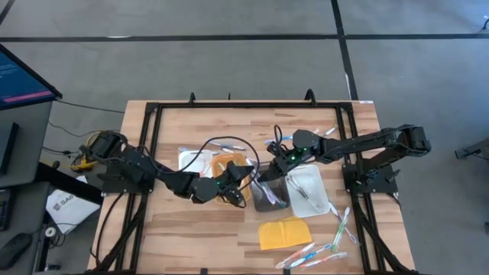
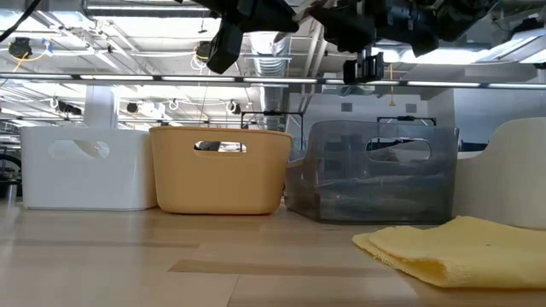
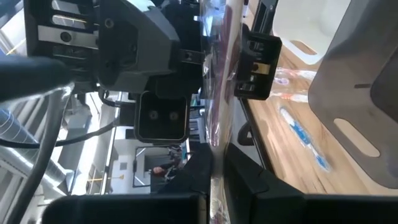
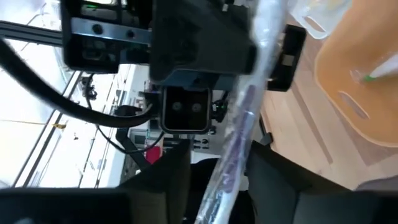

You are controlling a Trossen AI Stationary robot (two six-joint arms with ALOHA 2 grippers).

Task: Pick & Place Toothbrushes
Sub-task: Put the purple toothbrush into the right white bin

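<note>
Both grippers meet on one wrapped toothbrush above the gap between the orange and grey trays.

Left gripper (image 1: 246, 180) is clamped tight on a wrapped toothbrush (image 3: 219, 93), which runs up between its fingers (image 3: 245, 183) in the left wrist view. Right gripper (image 1: 263, 177) faces it, just beside; the same clear-wrapped, purple-handled stick passes between its fingers (image 4: 273, 177) in the right wrist view, but whether they press on it cannot be told. Below them: white tray (image 2: 81, 166), orange tray (image 2: 219, 170), grey tray (image 2: 371, 173) in a row, then a second white tray (image 1: 308, 190) holding one toothbrush. Yellow pad (image 1: 284, 231) lies near the front edge of the table (image 1: 199, 237). Loose toothbrushes (image 1: 317, 252) lie at the front right beside the pad; more lie behind the trays (image 1: 229, 144).
</note>
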